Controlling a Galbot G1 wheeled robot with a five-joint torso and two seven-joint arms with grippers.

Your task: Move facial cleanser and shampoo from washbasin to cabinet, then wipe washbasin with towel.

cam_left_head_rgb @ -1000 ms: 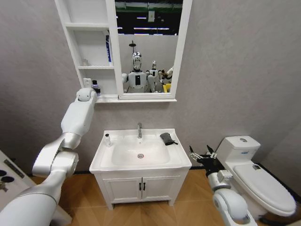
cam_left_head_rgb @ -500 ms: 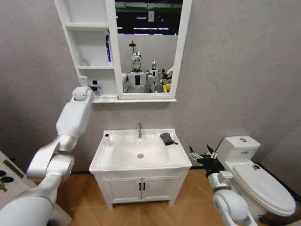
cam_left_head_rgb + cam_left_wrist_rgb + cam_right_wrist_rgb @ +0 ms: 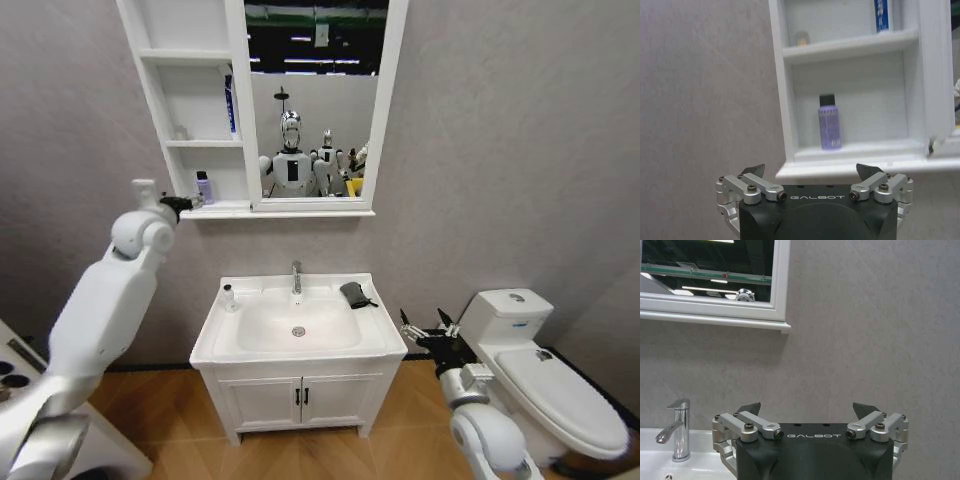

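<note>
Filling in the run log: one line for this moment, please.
left end effector: open, empty, beside white cabinet | purple bottle: bottom shelf | dark grey towel: washbasin rim | right end effector: open, idle

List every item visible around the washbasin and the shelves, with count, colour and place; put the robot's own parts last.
Ceramic washbasin: one, white, on the low two-door vanity.
Chrome tap: one, at the basin's back rim.
Bunched cloth towel: one, dark grey, on the rim's back right corner.
Small bottle: one, clear with a dark cap, on the rim's left side.
Shelf cabinet: one, white, joined to the mirror.
Purple bottle: one, black cap, lowest compartment.
Blue tube: one, middle compartment.
Toilet: one, white, right of the vanity.
Left end effector: open, beside the cabinet's lowest compartment.
Right end effector: open, low beside the vanity.
</note>
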